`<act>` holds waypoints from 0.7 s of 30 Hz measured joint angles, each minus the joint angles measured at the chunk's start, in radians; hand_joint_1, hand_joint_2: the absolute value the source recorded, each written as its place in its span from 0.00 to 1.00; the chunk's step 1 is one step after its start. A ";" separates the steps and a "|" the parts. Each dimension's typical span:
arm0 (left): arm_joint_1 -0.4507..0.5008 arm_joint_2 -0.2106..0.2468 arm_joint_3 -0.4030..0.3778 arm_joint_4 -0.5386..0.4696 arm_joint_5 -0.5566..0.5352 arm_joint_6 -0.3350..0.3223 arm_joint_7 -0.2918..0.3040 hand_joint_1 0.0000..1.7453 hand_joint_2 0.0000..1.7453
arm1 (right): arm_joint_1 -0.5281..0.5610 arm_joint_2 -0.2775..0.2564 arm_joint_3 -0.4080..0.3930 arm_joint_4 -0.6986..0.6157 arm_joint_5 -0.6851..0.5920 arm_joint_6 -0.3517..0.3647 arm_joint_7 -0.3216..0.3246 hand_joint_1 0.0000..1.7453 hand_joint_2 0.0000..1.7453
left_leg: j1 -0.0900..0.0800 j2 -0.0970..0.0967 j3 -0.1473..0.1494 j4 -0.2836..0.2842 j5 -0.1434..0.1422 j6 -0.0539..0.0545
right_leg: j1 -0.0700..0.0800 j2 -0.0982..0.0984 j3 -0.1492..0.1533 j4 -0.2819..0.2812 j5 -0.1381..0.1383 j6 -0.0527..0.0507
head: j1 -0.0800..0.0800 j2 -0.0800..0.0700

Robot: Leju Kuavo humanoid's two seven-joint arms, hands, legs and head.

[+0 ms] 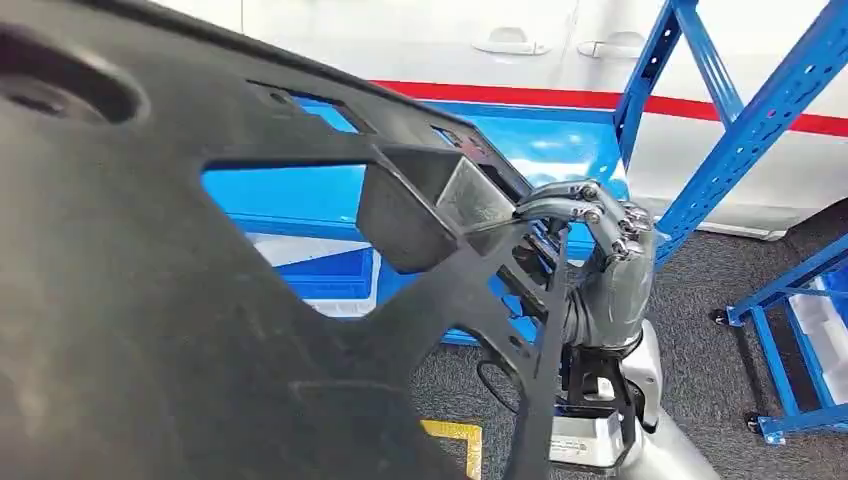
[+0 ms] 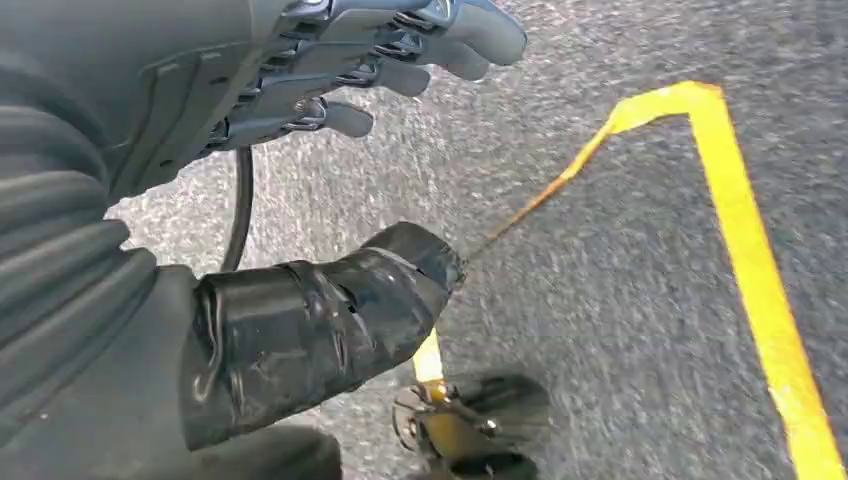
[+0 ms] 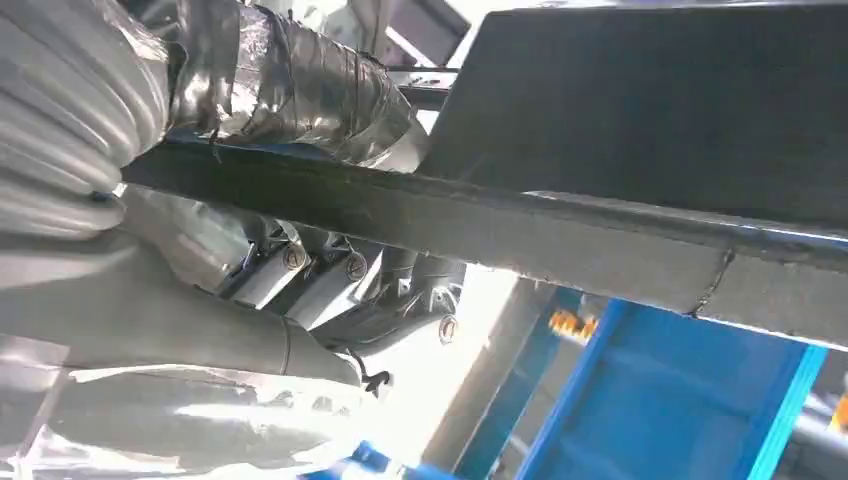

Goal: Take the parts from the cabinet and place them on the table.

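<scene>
Right hand [image 1: 610, 265] grips the part [image 1: 180, 300], a big black panel with cut-outs. Fingers [image 1: 590, 210] curl over the panel's inner edge next to a boxy duct [image 1: 420, 205] moulded into it. In the right wrist view the thumb [image 3: 300, 90], wrapped in silver tape, sits on one face of the panel edge [image 3: 560, 235] and the fingers [image 3: 320, 280] on the opposite face, so the edge is clamped between them.

Part is held up high and tilted, close in front of the head camera, covering most of the left and centre of that view. It touches no surface that I can see; held in the air by the right hand.

Left hand [image 2: 330, 150] hangs over the floor [image 2: 620, 300], holding nothing. Fingers [image 2: 400, 60] lie loosely extended, slightly bent, well apart from the tape-wrapped thumb [image 2: 330, 320].

Surroundings: blue rack [image 1: 740, 130] to the right in the head view, with a castor [image 1: 752, 424] at its foot. Behind it, a white car body [image 1: 450, 50] with a red stripe [image 1: 600, 100] and door handles [image 1: 510, 42]. Blue surface [image 1: 300, 195] shows through the panel cut-outs. Grey carpet floor with yellow tape [image 2: 750, 270] lines; one corner of yellow tape [image 1: 455, 440] shows under the panel in the head view.
</scene>
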 joint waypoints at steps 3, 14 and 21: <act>-0.004 0.000 0.000 0.000 -0.002 -0.001 0.002 0.00 1.00 | -0.002 0.000 0.000 0.003 0.003 0.015 -0.003 1.00 1.00 | -0.005 -0.005 -0.001 -0.009 0.009 0.009 | 0.006 0.001 -0.054 0.125 -0.087 0.003 | 0.007 0.000; 0.000 0.001 -0.002 0.000 -0.009 -0.011 0.016 0.00 1.00 | 0.000 0.000 0.009 0.011 0.023 0.021 0.000 1.00 1.00 | -0.003 -0.079 -0.029 0.019 0.013 -0.018 | 0.006 0.040 0.027 -0.008 -0.012 -0.017 | 0.006 0.000; -0.002 0.003 -0.005 0.000 -0.009 -0.015 0.021 0.00 1.00 | 0.001 0.000 0.011 0.012 0.018 0.021 0.000 1.00 1.00 | 0.003 -0.010 -0.169 0.308 -0.116 -0.050 | -0.002 -0.027 0.030 -0.019 -0.006 -0.034 | -0.003 0.000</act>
